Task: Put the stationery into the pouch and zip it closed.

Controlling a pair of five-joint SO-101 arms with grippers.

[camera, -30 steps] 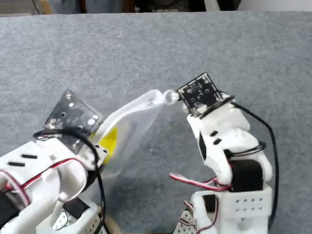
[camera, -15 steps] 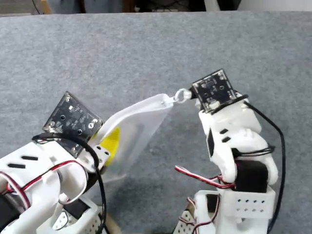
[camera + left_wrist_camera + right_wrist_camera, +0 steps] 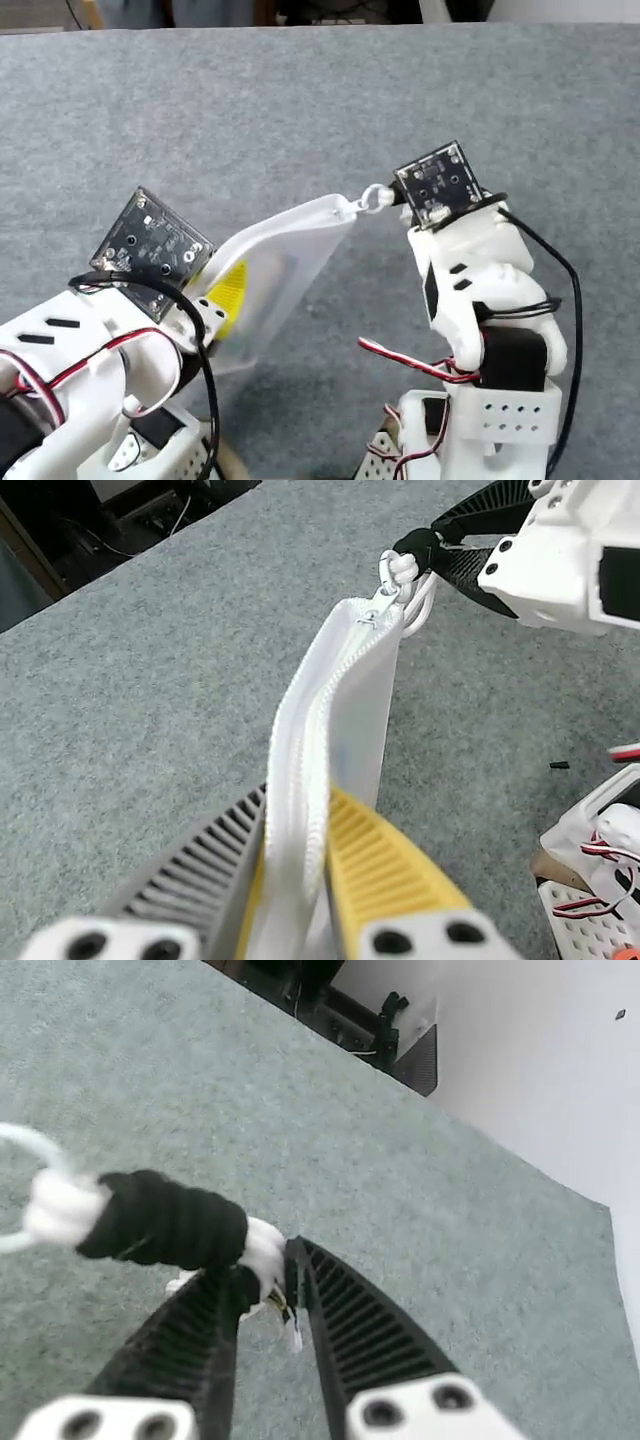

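Smooth translucent plastic pouch (image 3: 290,255); rough matt cloth table cover (image 3: 300,100).

Pouch (image 3: 285,255) btwn L gripper (image 3: 300,820), R gripper (image 3: 272,1265)

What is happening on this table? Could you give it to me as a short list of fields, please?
pouch: clear plastic, stretched between the two grippers over the grey table
left gripper: shut on one end of the pouch
right gripper: shut on the zip pull at the other end
zip: teeth look joined along the length seen from the left wrist
contents: cannot tell
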